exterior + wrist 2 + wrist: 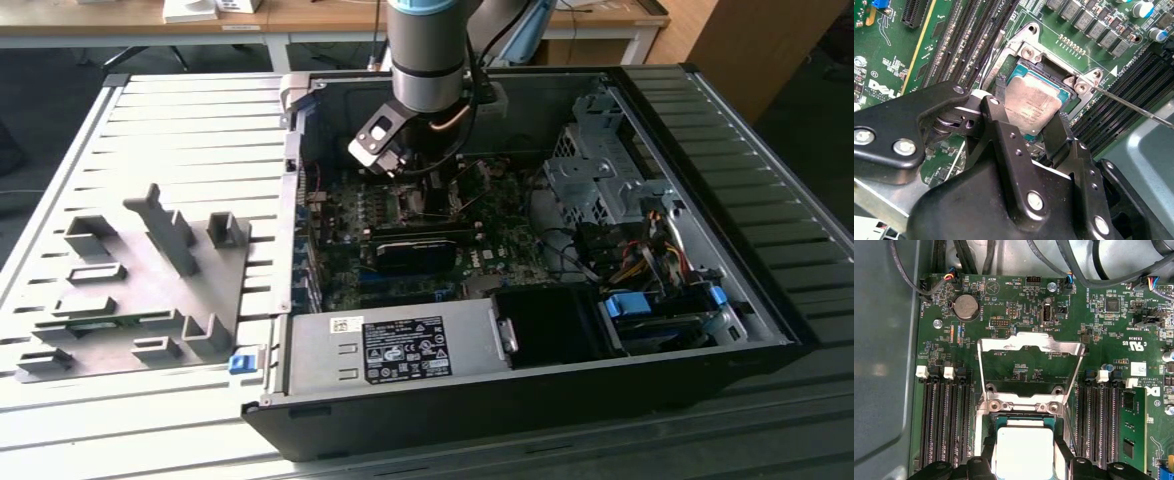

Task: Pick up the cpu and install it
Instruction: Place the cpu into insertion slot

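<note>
The cpu (1031, 102), a flat square chip with a silvery top and greenish rim, lies in or just above the dark socket (1009, 80) on the green motherboard (400, 215). It also shows in the first wrist view, cpu (1024, 447). My gripper (1029, 127) reaches down into the open computer case, its black fingers (996, 122) pressed against two opposite edges of the chip, shut on it. The exterior view has the gripper (424, 192) low over the board. The socket's silver load plate (1029, 345) stands open, and its wire lever (1134, 106) is swung out.
Memory slots (944, 425) flank the socket on both sides. Cables (601, 250), a drive cage (594, 170) and a power supply (387, 345) crowd the case (747, 300). Grey plastic fixture blocks (147, 270) stand on the slatted table at the exterior view's left.
</note>
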`<state>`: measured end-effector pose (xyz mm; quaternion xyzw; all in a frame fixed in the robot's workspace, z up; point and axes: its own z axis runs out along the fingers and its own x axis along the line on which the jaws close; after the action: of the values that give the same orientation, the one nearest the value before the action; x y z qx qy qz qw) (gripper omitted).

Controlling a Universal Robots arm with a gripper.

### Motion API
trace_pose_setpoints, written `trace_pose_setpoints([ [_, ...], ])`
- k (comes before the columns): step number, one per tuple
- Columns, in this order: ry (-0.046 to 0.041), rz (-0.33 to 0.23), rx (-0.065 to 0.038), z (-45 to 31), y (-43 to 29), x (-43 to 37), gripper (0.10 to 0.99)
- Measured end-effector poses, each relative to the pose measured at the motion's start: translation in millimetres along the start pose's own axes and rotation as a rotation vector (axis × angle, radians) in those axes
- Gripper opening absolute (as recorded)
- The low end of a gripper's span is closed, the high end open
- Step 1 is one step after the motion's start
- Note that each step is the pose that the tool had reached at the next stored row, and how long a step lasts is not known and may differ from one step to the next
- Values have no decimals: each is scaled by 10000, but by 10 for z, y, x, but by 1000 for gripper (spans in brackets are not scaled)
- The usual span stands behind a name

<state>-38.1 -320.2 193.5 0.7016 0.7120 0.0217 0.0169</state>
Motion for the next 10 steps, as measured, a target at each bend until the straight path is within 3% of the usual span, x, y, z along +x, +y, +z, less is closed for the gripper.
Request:
trace_pose_setpoints([
  [3, 1, 0, -1, 1, 0, 0, 553],
  [4, 1, 0, 0, 1, 0, 0, 616],
  [10, 2, 2, -2, 3, 0, 5, 616],
])
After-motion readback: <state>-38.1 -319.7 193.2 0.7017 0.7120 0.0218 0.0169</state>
